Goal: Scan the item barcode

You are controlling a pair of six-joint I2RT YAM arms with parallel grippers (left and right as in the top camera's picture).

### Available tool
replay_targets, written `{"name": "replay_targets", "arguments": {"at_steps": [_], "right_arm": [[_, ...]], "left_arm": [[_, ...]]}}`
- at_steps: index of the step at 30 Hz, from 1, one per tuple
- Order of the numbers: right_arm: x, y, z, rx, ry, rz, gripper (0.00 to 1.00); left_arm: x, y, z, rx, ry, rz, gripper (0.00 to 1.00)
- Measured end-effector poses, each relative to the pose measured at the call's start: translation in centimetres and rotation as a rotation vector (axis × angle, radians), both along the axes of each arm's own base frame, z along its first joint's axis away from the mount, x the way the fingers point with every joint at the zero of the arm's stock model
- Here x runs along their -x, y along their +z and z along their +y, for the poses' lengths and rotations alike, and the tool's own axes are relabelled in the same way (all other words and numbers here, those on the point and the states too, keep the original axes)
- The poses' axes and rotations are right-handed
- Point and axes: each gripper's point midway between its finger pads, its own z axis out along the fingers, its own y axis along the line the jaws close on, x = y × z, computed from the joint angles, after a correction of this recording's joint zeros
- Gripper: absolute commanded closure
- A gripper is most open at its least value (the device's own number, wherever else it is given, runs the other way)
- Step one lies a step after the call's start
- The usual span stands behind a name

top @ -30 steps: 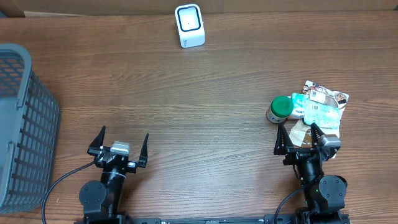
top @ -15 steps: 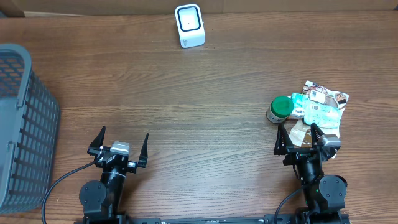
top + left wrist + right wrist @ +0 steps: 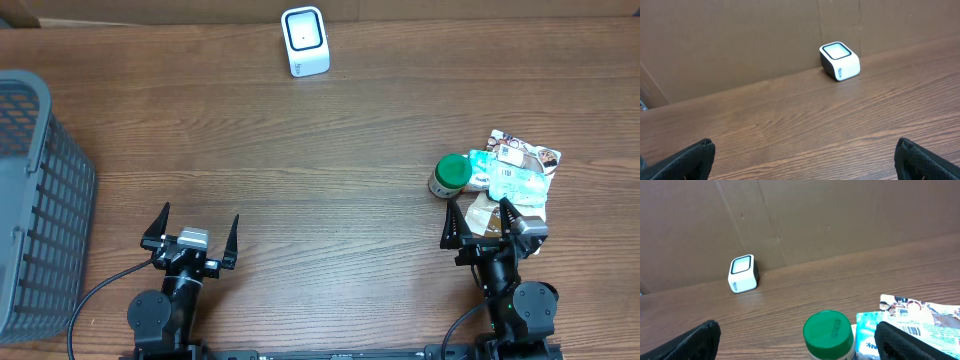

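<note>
Both grippers are spread wide with nothing in them: the left gripper (image 3: 200,213) sits over bare table (image 3: 330,200), and the right gripper (image 3: 478,206) has its fingers wide apart right at the near edge of the item pile. The items lie just ahead of my right gripper: a green-lidded jar (image 3: 451,174) just beyond its left finger, and a stack of packets (image 3: 518,168) ahead and off toward its right finger. A brown packet (image 3: 487,213) lies between the right fingers, partly under the gripper, and I can't tell if the fingers touch it. The scanner (image 3: 305,41) stands far ahead of both grippers, off to the left of the right one and to the right of the left one, well apart from the pile. The left gripper is well apart from everything; a grey basket (image 3: 30,200) sits to its left and is cut off by the frame edge. In the right wrist view the jar's body is cropped at the bottom and the packets run out of frame at the right. One barcode (image 3: 912,328) shows on the top packet, but the print is too small to read. How many packets are stacked is hard to say.
</note>
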Motion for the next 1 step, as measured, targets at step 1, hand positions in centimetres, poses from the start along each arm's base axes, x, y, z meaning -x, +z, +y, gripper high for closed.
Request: {"name": "replay_targets", "arguments": {"at_steps": [1], "right_arm": [[0.0,-0.03,0.01,0.001,0.0,0.001,0.0]], "left_arm": [[0.0,0.0,0.0,0.0,0.0,0.0,0.01]]}}
